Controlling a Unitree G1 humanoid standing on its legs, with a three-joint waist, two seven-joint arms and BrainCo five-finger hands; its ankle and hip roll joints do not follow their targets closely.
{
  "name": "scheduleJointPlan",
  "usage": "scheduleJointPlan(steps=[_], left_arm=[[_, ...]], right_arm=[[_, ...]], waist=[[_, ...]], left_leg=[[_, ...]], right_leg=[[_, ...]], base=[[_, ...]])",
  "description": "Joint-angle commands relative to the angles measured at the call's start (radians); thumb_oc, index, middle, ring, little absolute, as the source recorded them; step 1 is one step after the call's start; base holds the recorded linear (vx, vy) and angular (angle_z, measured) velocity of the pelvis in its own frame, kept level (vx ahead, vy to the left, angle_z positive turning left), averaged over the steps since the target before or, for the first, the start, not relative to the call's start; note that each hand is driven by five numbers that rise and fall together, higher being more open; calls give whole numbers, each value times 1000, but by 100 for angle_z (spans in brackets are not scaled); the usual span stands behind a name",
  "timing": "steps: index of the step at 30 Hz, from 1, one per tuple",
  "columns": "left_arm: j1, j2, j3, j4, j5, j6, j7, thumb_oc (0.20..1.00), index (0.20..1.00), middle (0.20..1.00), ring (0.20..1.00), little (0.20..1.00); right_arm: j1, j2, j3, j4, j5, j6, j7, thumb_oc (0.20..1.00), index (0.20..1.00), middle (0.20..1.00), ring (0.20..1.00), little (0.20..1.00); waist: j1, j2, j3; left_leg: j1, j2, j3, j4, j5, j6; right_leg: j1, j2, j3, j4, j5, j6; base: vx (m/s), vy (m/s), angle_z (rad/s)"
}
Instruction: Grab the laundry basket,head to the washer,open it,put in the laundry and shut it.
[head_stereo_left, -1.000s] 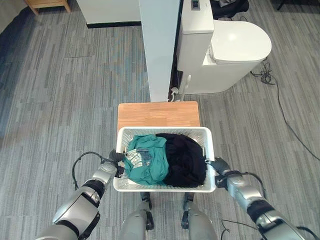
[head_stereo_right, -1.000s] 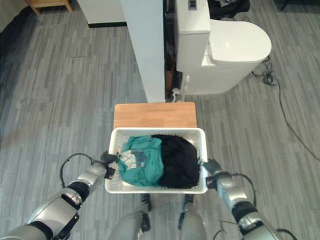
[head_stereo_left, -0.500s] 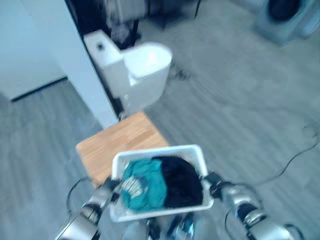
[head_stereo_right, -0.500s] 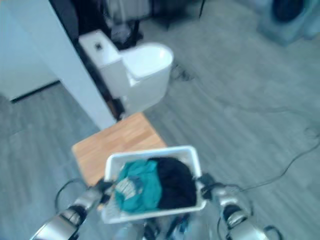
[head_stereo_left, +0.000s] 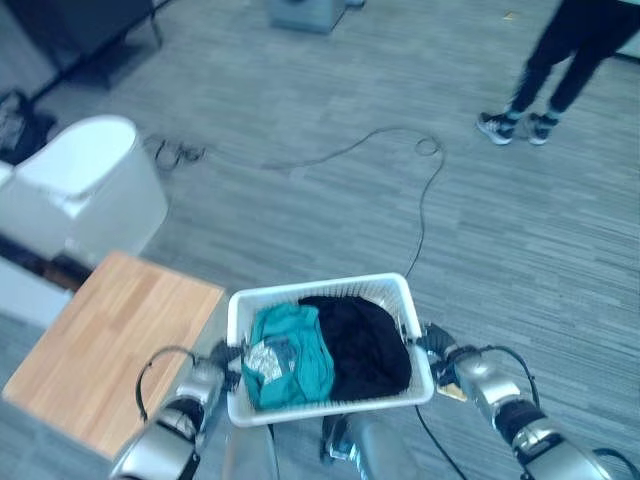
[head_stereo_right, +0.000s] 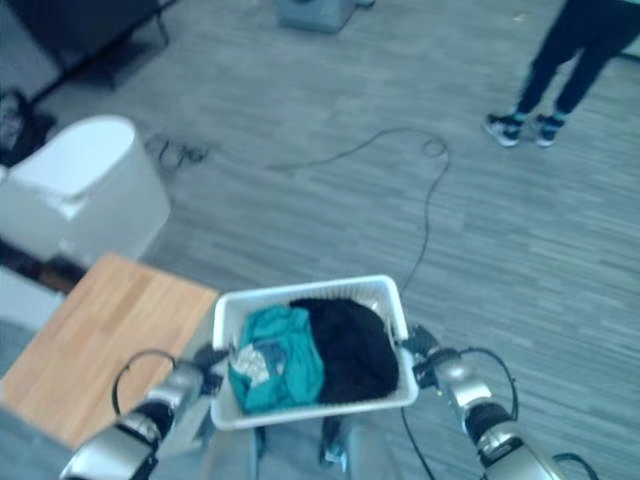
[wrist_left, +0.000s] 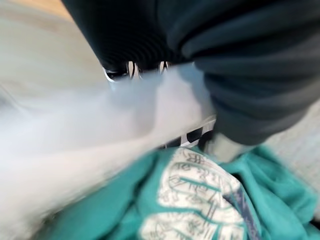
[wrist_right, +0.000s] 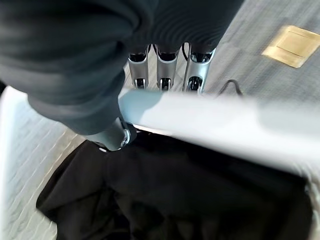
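Note:
A white laundry basket (head_stereo_left: 318, 288) is held out in front of me, above the floor. In it lie a teal garment (head_stereo_left: 290, 358) on the left and a black garment (head_stereo_left: 365, 345) on the right. My left hand (head_stereo_left: 213, 376) is shut on the basket's left rim (wrist_left: 100, 130), thumb inside next to the teal garment (wrist_left: 200, 195). My right hand (head_stereo_left: 446, 356) is shut on the right rim (wrist_right: 210, 117); its fingers (wrist_right: 165, 75) curl under the rim outside and its thumb reaches in over the black garment (wrist_right: 190, 190).
A low wooden table (head_stereo_left: 100, 350) stands at my lower left, with a white toilet (head_stereo_left: 85, 195) beyond it. A person's legs and shoes (head_stereo_left: 555, 70) are at the far right. The base of a grey appliance (head_stereo_left: 305, 12) shows at the far edge across the grey floor.
The camera has swung to the right: table and toilet slid to the left and open floor and a person came into view. The basket stays in both hands, now off the table.

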Motion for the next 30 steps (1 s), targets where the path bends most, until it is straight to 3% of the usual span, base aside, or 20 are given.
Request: scheduleJointPlan(steps=[1, 3, 5, 7, 10, 11, 18, 30], left_arm=[[11, 36, 19, -86, -25, -45, -83, 200, 200, 200, 200, 200], [22, 27, 9, -116, -20, -52, -78, 200, 200, 200, 200, 200], [22, 28, 9, -116, -20, -52, -78, 200, 200, 200, 200, 200], [45, 28, -6, -176, -15, -59, -76, 200, 200, 200, 200, 200], [51, 35, -6, -206, -11, -60, -70, 200, 200, 200, 200, 200], [48, 33, -15, -229, -13, -59, -71, 200, 200, 200, 200, 200], [82, 3, -30, -277, -18, -49, -78, 200, 200, 200, 200, 200], [79, -46, -42, -223, 25, -32, -77, 200, 200, 200, 200, 200]], right_arm=[[16, 50, -6, -44, 22, -17, 33, 200, 200, 200, 200, 200], [5, 60, -2, -39, 20, -17, 31, 200, 200, 200, 200, 200], [5, 60, -2, -39, 20, -17, 31, 200, 200, 200, 200, 200], [0, 72, 6, -36, 7, -7, 43, 200, 200, 200, 200, 200], [-6, 75, 12, -50, -6, -2, 50, 200, 200, 200, 200, 200], [5, 70, 5, -56, -15, -1, 55, 200, 200, 200, 200, 200], [55, 61, -27, -58, -23, 7, 59, 200, 200, 200, 200, 200], [126, 80, -55, -60, 29, 20, 63, 200, 200, 200, 200, 200]], waist=[[35, -5, -4], [24, 1, -14], [26, 0, -17], [27, -2, -44], [32, -2, -38], [41, -9, -40], [35, -13, -79], [26, -20, -137]], left_leg=[[50, -22, 148, -105, 108, 87], [73, -20, 188, -138, 99, 94], [71, -20, 189, -141, 101, 94], [124, -15, 272, -226, 103, 101], [136, 1, 312, -232, 99, 103], [149, 12, 339, -223, 90, 98], [193, 4, 346, -255, 90, 90], [229, -7, 310, -280, 91, 80]], right_leg=[[101, -41, 39, -152, 60, 195], [87, -42, 82, -167, 77, 207], [84, -42, 83, -169, 79, 207], [69, -45, 130, -197, 114, 243], [48, -67, 91, -164, 112, 255], [69, -108, 9, -168, 112, 258], [108, -123, -64, -212, 118, 256], [161, -113, -72, -273, 130, 253]], base=[[-12, 208, -68], [-12, 202, -28], [8, 102, -63], [14, 221, -60], [-29, 76, -71], [7, -7, -37], [26, 0, -20], [41, -6, 10]])
